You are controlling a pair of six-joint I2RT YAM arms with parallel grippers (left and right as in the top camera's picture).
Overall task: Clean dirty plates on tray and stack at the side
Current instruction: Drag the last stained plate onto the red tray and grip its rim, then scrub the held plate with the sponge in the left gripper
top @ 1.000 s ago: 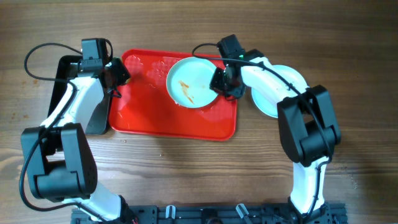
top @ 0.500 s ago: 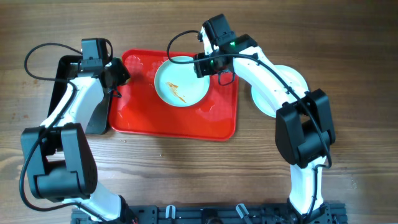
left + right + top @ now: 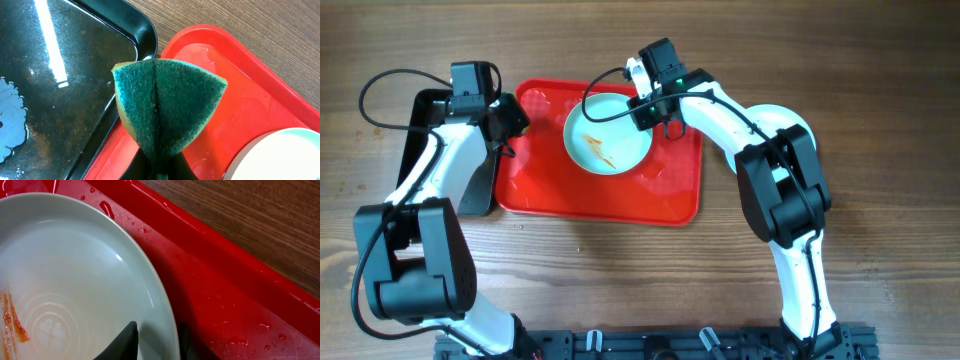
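Observation:
A dirty plate (image 3: 610, 140) with an orange-red sauce streak sits in the upper middle of the red tray (image 3: 600, 195). My right gripper (image 3: 648, 108) is closing on its right rim. The right wrist view shows one finger inside and one outside the plate's rim (image 3: 75, 290), over the wet tray (image 3: 215, 285). My left gripper (image 3: 513, 122) hovers at the tray's top left corner, shut on a folded green sponge (image 3: 167, 107). The plate's edge also shows in the left wrist view (image 3: 282, 155).
A smaller black glossy tray (image 3: 428, 140) with water on it (image 3: 60, 75) lies left of the red tray. Pale plates (image 3: 792, 122) lie on the wooden table to the right, partly hidden by my right arm.
My right gripper has pulled the dirty plate leftward across the tray, from the right part towards the middle. The left arm has not moved.

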